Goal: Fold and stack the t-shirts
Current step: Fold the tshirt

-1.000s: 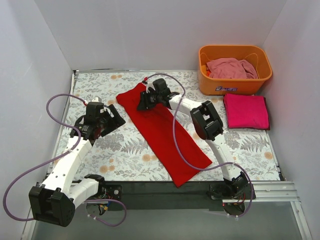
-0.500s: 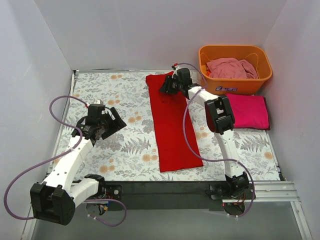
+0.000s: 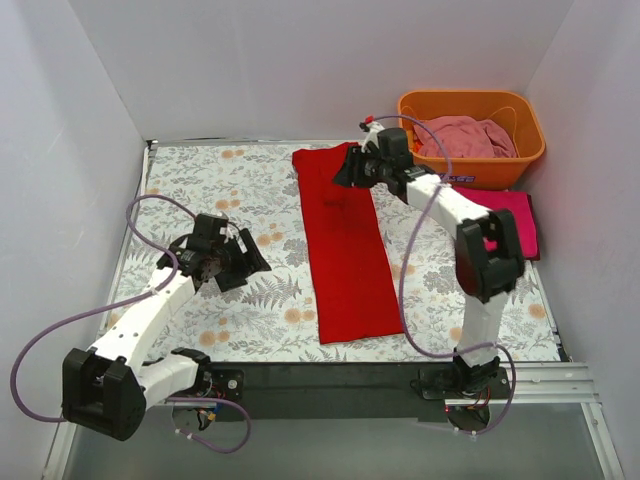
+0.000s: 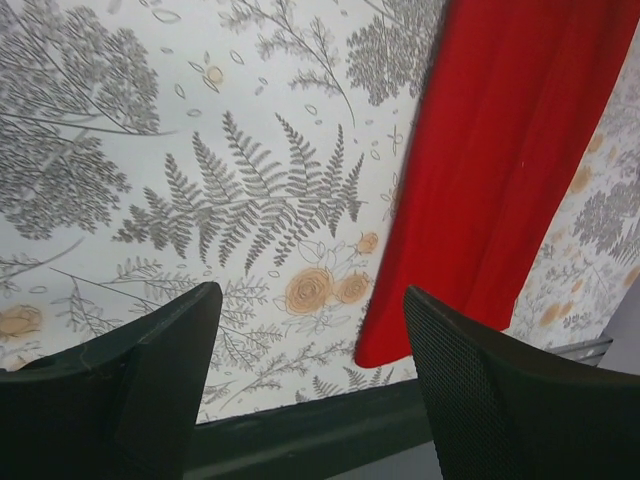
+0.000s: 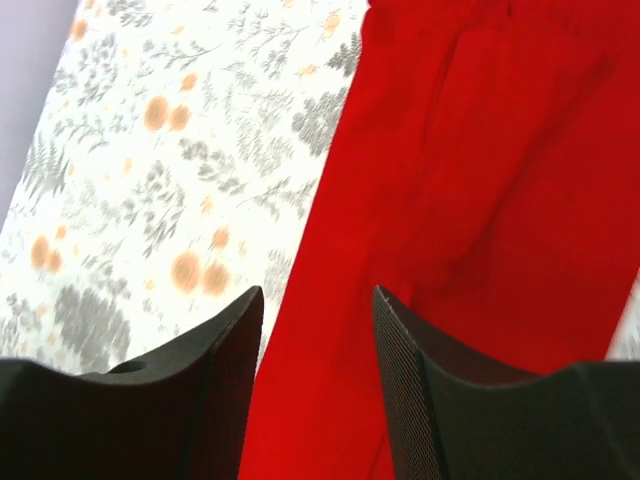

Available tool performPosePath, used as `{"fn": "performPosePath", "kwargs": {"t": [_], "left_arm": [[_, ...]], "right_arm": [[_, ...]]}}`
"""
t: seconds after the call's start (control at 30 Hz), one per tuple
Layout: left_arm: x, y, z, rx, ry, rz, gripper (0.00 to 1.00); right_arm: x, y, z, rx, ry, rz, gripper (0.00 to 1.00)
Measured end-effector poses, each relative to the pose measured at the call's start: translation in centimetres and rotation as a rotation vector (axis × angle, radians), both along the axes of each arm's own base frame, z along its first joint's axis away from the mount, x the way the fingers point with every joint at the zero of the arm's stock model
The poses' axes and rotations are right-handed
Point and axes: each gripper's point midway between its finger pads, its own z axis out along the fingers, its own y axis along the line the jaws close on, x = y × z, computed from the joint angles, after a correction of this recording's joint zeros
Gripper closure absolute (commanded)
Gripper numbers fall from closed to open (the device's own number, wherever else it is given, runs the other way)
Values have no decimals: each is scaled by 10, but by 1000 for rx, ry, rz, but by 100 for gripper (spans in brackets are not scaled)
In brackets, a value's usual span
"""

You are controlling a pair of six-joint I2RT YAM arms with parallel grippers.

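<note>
1. The red t-shirt [image 3: 345, 250] lies in the middle as a long strip, far to near.
2. The right gripper [image 5: 318, 296] hovers over its far end, jaws apart and empty.
3. The left gripper [image 4: 312, 292], jaws released, hangs left of it.

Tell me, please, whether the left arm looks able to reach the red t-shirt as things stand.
Probably yes: the left gripper hangs open beside the red t-shirt, with only bare floral tablecloth between them.

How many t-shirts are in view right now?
3. The red t-shirt lies in a long strip mid-table; the magenta t-shirt sits folded at the right; the pale pink t-shirt is in the orange basket, which may hide more.
</note>
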Motion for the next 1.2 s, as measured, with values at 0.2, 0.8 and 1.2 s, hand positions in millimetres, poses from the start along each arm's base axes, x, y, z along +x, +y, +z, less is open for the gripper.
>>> {"fn": "performPosePath", "kwargs": {"t": [0.2, 0.8, 1.2], "left_arm": [[-27, -36, -12, -25, 88, -99, 30], [-99, -111, -75, 99, 406, -277, 42], [-108, -128, -85, 135, 443, -319, 43]], "right_arm": [[-111, -50, 26, -71, 5, 20, 46], [-338, -167, -118, -397, 553, -23, 54], [-356, -166, -132, -388, 641, 8, 65]]}}
